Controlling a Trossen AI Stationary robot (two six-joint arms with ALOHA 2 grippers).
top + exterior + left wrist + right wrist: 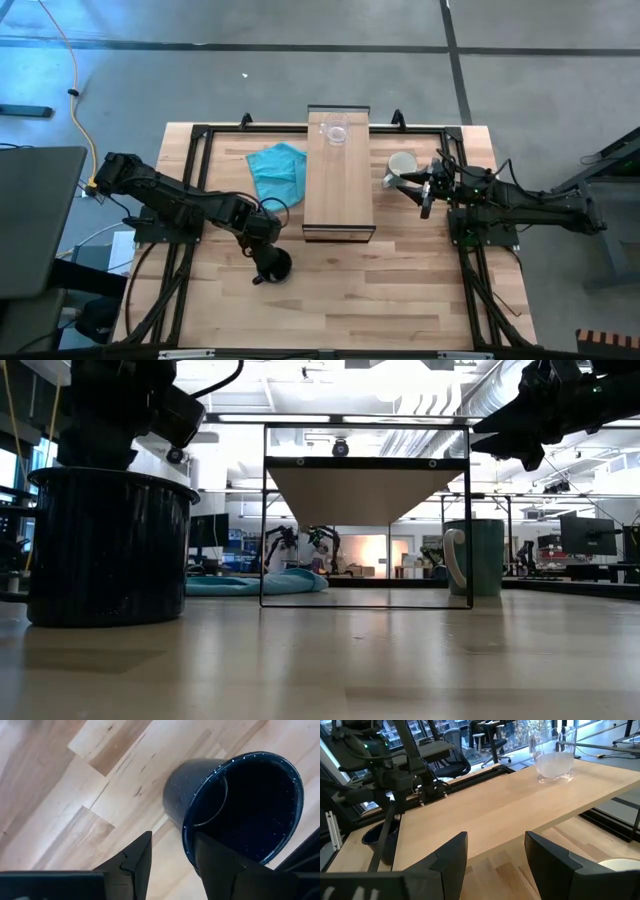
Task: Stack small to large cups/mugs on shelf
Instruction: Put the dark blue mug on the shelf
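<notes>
The black mug (272, 265) stands upright on its base on the table, left of the shelf's near end; in the low view the same black mug (108, 545) fills the left side. My left gripper (172, 865) points down over it, open, one finger over the mouth and one outside the speckled rim (189, 840). The clear glass cup (336, 131) stands on the far end of the light-wood shelf (340, 180). The green mug (402, 163) sits on the table right of the shelf. My right gripper (428, 192) hovers open beside it.
A crumpled teal cloth (278, 170) lies on the table left of the shelf. The shelf top between the glass cup (554, 757) and the near end is bare wood (510, 805). Black frame rails (190, 180) run along the table's sides.
</notes>
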